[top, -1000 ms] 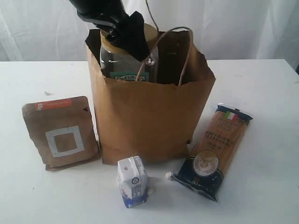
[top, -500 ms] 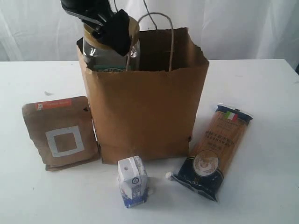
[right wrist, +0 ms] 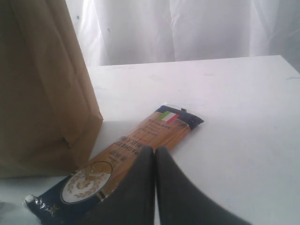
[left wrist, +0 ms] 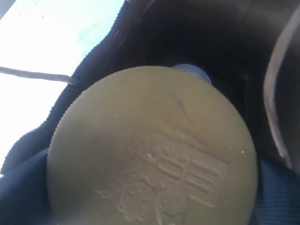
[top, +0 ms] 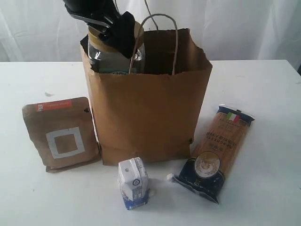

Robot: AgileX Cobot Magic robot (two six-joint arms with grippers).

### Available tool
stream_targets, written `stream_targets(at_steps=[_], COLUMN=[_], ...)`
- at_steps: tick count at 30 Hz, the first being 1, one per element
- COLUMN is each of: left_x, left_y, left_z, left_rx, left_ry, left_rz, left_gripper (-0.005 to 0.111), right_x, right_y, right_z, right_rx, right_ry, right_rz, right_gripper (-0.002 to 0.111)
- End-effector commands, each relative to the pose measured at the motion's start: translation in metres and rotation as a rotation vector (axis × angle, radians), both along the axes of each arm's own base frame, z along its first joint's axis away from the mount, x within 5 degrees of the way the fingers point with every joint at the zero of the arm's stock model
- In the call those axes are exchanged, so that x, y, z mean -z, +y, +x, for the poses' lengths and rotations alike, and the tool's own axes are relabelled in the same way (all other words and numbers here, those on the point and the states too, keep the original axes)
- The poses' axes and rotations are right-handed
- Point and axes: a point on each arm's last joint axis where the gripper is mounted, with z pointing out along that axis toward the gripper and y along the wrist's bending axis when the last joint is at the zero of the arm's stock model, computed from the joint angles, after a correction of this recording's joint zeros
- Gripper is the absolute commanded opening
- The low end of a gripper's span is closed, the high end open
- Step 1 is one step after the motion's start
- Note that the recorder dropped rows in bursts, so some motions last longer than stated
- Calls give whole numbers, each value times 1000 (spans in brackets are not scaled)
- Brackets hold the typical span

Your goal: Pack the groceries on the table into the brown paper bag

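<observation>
White table (top: 263, 94), brown paper bag (top: 150, 113) upright, left gripper (top: 115, 30) clamping nut jar (top: 110, 61) in its mouth — right gripper (right wrist: 154, 151) closed, empty

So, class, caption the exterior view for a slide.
Left gripper holds the tan-lidded nut jar at the mouth of the brown paper bag; kraft pouch, carton and spaghetti pack sit on the table.

Left jaws clasp nut jar (top: 112, 60) in paper bag (top: 146, 113) mouth.
</observation>
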Motion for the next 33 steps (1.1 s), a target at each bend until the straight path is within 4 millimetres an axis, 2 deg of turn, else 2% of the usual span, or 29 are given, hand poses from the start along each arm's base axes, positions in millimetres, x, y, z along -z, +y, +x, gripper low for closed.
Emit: stream_targets(at_steps=[1, 4, 14, 20, 24, 33], left_x=[9, 9, -18, -23, -22, 7], left_y=[1, 2, 14, 17, 18, 16], left_z=[-5, -4, -22, -26, -25, -18], left_rx=[-32, -62, -73, -78, -91, -117], left_ry=[113, 119, 62, 52, 52, 82], left_rz=[32, 30, -18, -30, -23, 26], left_gripper=[94, 104, 104, 104, 104, 104], right_x=[1, 1, 1, 1, 1, 1], right_y=[-1, -1, -1, -1, -1, -1], right_z=[0, 0, 0, 0, 0, 0], right_rx=[6, 6, 6, 6, 6, 6], right_ry=[-10, -10, -10, -10, -10, -10], right_rz=[-14, -14, -14, -14, -14, -14], right_gripper=[0, 0, 0, 0, 0, 0])
